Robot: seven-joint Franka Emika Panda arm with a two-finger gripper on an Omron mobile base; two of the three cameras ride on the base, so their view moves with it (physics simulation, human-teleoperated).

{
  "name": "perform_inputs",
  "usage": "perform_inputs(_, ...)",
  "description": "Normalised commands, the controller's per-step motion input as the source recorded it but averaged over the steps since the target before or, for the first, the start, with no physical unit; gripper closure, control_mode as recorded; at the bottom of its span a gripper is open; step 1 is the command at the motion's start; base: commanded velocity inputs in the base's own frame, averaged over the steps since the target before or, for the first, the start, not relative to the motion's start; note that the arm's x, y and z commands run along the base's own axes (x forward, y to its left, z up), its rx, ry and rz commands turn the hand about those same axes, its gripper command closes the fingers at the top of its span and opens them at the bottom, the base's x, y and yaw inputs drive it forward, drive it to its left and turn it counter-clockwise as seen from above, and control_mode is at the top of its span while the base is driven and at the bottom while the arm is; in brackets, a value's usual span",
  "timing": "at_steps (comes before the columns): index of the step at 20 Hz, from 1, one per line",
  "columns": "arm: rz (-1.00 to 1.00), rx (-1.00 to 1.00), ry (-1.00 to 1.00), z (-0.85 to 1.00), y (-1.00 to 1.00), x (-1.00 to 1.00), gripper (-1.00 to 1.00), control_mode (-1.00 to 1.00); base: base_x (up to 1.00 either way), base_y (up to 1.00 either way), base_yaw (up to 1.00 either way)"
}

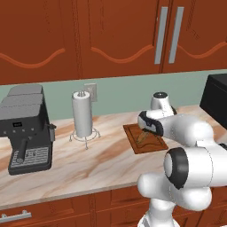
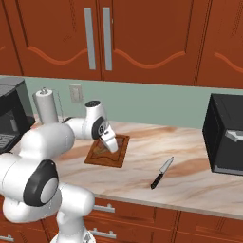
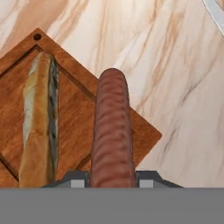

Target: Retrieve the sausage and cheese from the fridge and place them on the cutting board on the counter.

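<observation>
Now sausage (image 3: 112, 131) between end effector (image 3: 112, 178) fingers.

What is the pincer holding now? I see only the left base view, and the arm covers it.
Observer: The hand view shows the pincer shut on the sausage, gripped at its near end.
Operator: Is it over the board?
Observer: Partly. In the hand view its far end appears past the rim of the board, over the counter. I cannot tell if it touches anything.
Operator: Is something else on the board?
Observer: Yes. A long tan piece, likely the cheese, lies beside the sausage and apart from it.
Operator: Any obstacle nearby?
Observer: The right base view shows a knife on the counter, to the right of the board and clear of it.
</observation>
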Motion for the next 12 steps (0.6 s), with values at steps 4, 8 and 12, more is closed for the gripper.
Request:
perform_inputs(4, -0.08, 0.04, 0.02, -0.45, 0.00, 0.39, 1.00, -1.00, 0.00, 0.00, 0.00)
perform_inputs(8, -0.06, 0.11, 0.07, -0.34, -0.02, 0.29, 1.00, -1.00, 0.00, 0.00, 0.00)
perform_inputs(12, -0.05, 0.07, 0.05, -0.36, 0.00, 0.09, 1.00, -1.00, 0.00, 0.00, 0.00)
